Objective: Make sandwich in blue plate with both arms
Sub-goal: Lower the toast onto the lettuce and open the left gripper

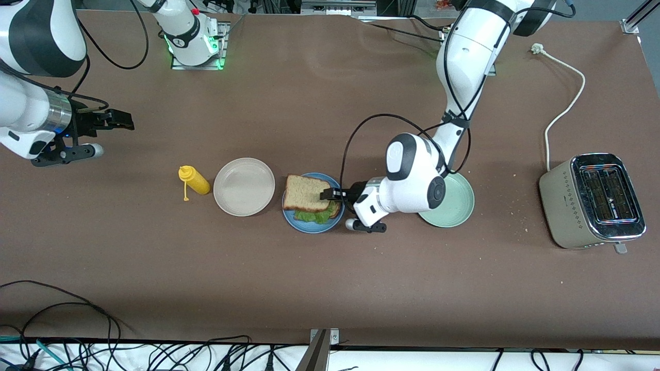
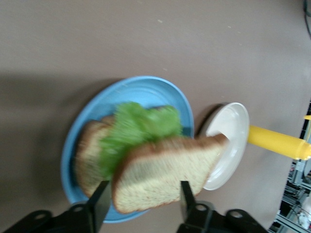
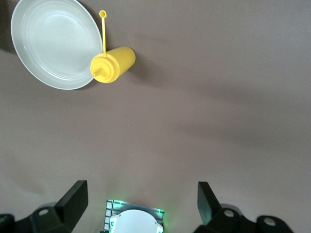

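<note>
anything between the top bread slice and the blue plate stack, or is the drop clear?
Nothing visible blocks it. The top slice sits below the left gripper's open fingers, directly on the lettuce and bottom slice in the blue plate. The right gripper waits open, away.

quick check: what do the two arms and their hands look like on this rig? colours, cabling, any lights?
Both arms are glossy white shells with black joint bands and loose black cables looped along them. The left hand and right hand are black, with two flat fingers on a black body behind a metal wrist ring. A green light glows at the right arm's base.
</note>
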Available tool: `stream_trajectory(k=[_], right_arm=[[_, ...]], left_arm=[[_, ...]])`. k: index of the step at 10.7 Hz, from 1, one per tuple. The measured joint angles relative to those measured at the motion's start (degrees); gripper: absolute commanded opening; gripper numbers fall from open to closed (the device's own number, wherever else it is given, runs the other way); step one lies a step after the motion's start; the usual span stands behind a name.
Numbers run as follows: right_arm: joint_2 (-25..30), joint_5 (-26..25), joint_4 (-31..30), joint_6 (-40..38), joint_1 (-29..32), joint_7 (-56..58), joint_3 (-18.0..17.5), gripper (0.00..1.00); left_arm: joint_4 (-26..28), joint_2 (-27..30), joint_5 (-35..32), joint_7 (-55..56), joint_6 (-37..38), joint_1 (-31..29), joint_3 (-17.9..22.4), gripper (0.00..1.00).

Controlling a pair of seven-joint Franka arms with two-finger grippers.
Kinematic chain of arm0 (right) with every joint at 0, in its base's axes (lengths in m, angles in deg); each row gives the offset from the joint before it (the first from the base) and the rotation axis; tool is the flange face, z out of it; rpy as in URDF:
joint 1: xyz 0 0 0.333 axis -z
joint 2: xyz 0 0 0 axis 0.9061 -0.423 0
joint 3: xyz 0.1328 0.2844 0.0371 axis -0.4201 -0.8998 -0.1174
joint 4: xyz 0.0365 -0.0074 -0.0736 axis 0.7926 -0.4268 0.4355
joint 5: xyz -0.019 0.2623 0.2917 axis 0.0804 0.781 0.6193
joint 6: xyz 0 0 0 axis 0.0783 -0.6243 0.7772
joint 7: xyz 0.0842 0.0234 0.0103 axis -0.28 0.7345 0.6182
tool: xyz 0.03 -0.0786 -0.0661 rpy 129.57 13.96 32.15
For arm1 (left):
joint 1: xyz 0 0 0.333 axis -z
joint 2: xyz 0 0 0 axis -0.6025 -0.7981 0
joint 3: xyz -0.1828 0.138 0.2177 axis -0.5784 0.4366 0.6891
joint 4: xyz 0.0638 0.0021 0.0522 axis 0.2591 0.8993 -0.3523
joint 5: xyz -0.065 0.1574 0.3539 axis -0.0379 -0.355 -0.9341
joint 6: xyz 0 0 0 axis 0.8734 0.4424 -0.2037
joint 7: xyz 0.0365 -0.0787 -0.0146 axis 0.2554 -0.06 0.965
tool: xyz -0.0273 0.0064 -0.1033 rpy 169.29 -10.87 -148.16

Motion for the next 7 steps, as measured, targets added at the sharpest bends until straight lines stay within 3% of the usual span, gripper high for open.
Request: stream_trajectory(k=[4, 7], right_arm=[[-0.9, 0.5, 0.0, -1.0, -1.2, 0.0, -0.4, 1.0], [-1.7, 0.7, 0.0, -1.1, -2.5, 0.0, -0.8, 1.0]], left_arm=[[0.7, -0.1, 0.0, -8.9, 5.8, -1.8, 5.8, 1.0], [0.5, 1.2, 0.0, -10.0, 7.7, -3.9, 6.9, 1.0]])
